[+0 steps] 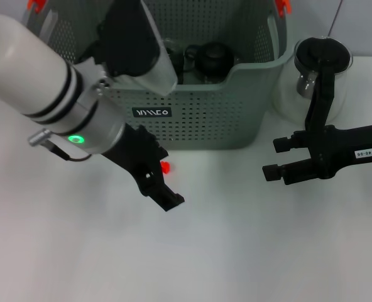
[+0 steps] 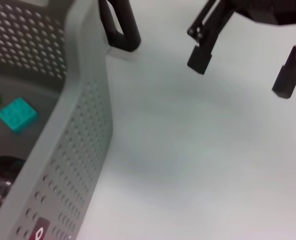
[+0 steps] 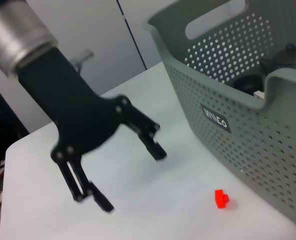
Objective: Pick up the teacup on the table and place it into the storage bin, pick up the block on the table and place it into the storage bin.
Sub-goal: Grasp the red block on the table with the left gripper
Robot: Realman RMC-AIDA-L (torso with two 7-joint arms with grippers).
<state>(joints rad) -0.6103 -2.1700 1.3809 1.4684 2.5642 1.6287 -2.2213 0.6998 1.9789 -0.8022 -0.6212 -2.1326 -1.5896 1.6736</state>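
Because the small red block [image 1: 165,167] lies on the table [image 1: 236,251] just beside the front wall of the storage bin [image 1: 198,119] and partly under the left gripper [image 3: 128,172], a descent that is slightly off could nudge the block away or knock a finger against the bin wall. The left gripper's fingers [image 3: 155,147] are spread wide with nothing between them, the block lying off to one side of them rather than in the gap. The right gripper [image 1: 273,157] hangs apart near the glass pitcher [image 1: 321,69], also open and empty; dark objects, possibly the teacup, already lie inside the bin.
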